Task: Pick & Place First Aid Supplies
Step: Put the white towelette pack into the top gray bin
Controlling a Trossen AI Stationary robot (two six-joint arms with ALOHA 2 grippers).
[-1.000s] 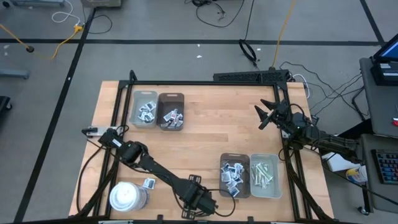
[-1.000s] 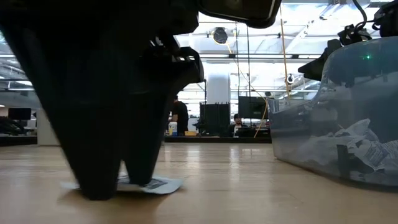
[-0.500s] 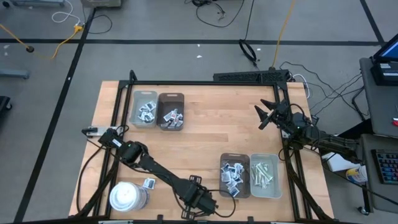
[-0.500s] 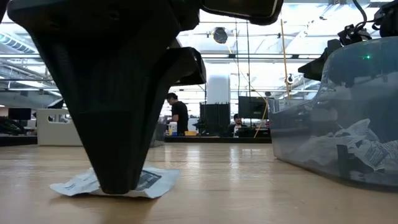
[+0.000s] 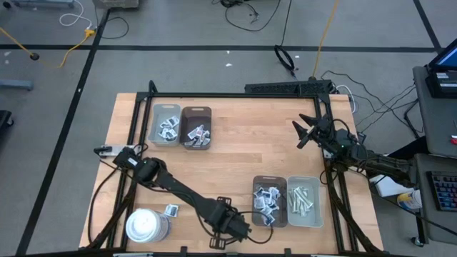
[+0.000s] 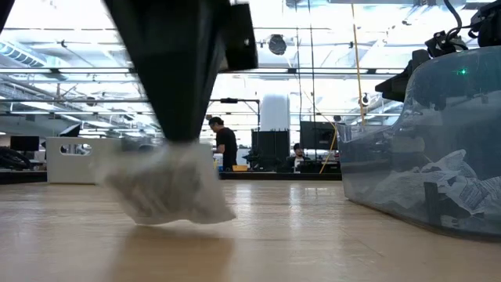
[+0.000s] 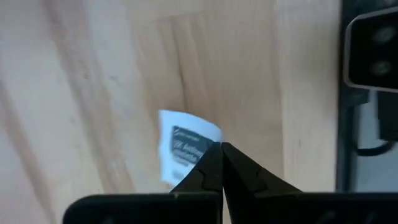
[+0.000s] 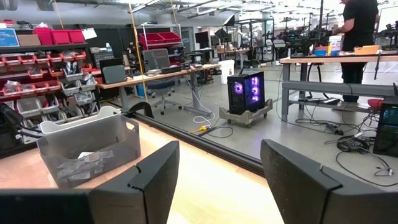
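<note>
A white packet (image 7: 186,147) is pinched by the closed left gripper (image 7: 221,163) and held just above the table (image 7: 93,93); the right gripper (image 8: 217,180) is spread, empty.

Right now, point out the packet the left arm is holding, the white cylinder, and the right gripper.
packet (image 7: 186,144), left wrist view, printed face.
white cylinder (image 5: 146,225), high view, top.
right gripper (image 5: 300,133), high view, between its fingertips.
</note>
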